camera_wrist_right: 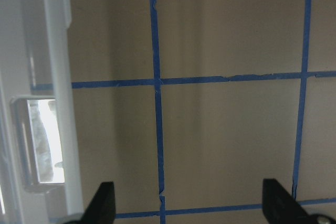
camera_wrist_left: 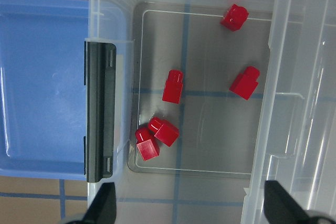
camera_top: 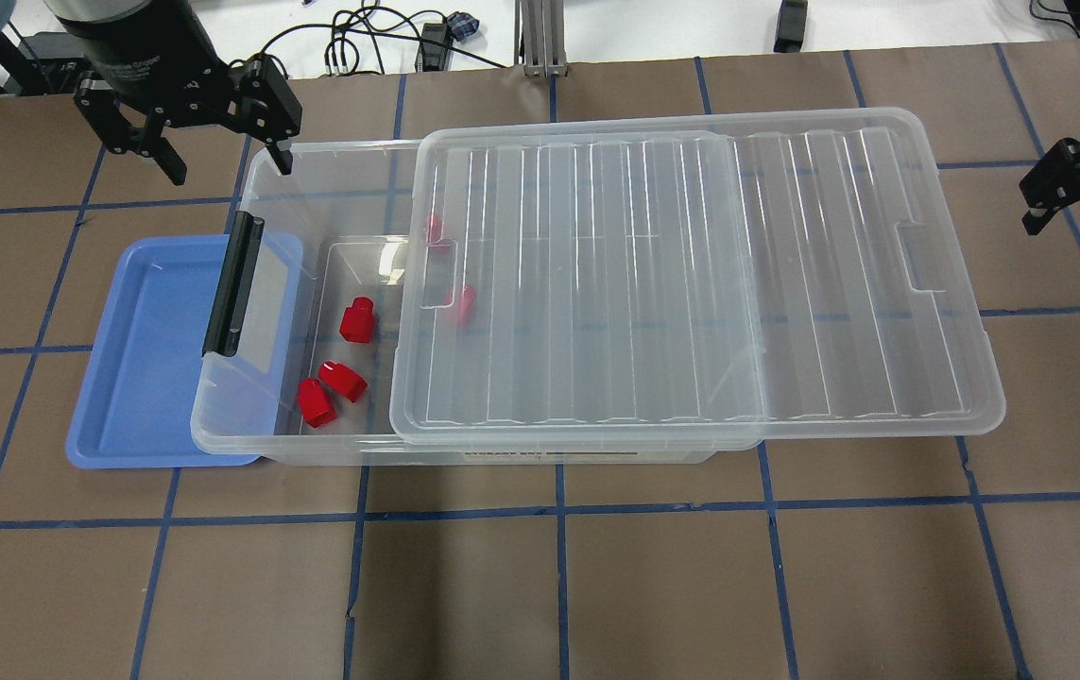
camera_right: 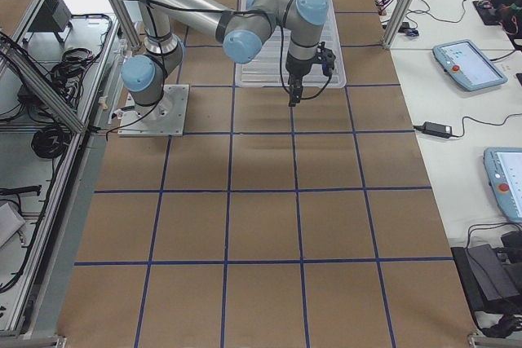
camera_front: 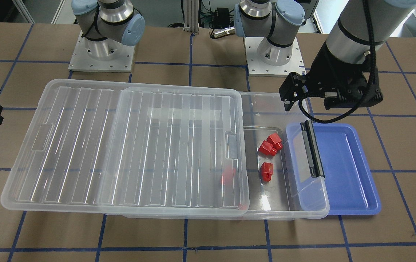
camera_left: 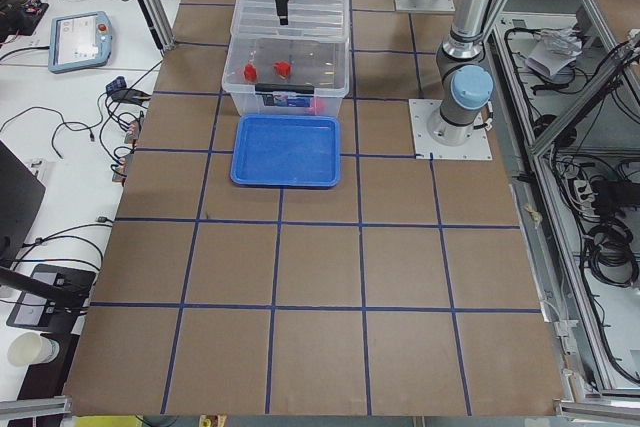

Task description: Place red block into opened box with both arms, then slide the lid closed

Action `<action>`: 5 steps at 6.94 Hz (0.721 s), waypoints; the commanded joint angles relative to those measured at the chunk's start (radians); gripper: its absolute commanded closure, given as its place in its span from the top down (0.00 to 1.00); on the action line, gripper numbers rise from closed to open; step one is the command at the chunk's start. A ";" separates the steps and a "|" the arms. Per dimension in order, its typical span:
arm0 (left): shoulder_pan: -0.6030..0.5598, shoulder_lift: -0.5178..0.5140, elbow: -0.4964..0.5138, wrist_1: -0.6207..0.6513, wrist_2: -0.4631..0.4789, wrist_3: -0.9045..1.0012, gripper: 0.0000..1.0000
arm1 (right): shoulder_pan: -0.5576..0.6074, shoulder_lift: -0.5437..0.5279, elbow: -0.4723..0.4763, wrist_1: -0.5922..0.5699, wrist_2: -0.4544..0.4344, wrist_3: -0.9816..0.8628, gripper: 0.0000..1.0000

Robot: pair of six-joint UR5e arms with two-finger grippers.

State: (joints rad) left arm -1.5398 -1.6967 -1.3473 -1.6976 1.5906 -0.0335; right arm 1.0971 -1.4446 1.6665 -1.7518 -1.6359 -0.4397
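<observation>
**Front-facing view.** You are looking at the box [camera_front: 311,205] lying on the surface [camera_front: 208,233], with its latch bar [camera_front: 313,149] end sitting over the blue tray [camera_front: 353,171]. The lid [camera_front: 131,145] is covering most of the box and overhanging the opposite short end, leaving the latch end uncovered. Three red blocks [camera_front: 267,148] are lying on the box floor in the uncovered part. A fourth is showing blurred through the lid.

**Overhead view.** The left end effector [camera_top: 228,156] is hovering over the box's latch end. Its fingers are standing wide apart and gripping nothing. The right end effector [camera_top: 1078,189] is hovering beyond the lid's overhanging end, apart from it.

**Left wrist view.** You are seeing five red blocks, each bright red with a squarish body and a narrower stub at one end. Two are touching each other beside the latch wall, one is lying alone near them, and two are lying close to the lid's edge.

**Right wrist view.** The fingers are standing wide apart with only bare surface between them. The lid's tab recess is showing at the view's left.
</observation>
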 commanded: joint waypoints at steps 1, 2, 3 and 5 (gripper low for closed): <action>-0.003 0.025 -0.006 -0.004 0.005 0.000 1.00 | -0.006 0.006 0.087 -0.077 0.007 -0.001 1.00; -0.003 0.041 -0.013 -0.001 0.011 0.016 1.00 | 0.000 0.010 0.091 -0.077 0.013 0.009 1.00; 0.000 0.051 -0.004 0.018 0.011 0.035 1.00 | 0.007 0.007 0.110 -0.078 0.019 0.025 1.00; 0.003 0.063 -0.026 0.009 0.014 0.032 1.00 | 0.062 0.007 0.119 -0.084 0.024 0.093 1.00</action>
State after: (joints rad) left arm -1.5338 -1.6511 -1.3681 -1.6899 1.6007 -0.0018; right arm 1.1281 -1.4370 1.7795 -1.8337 -1.6146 -0.3866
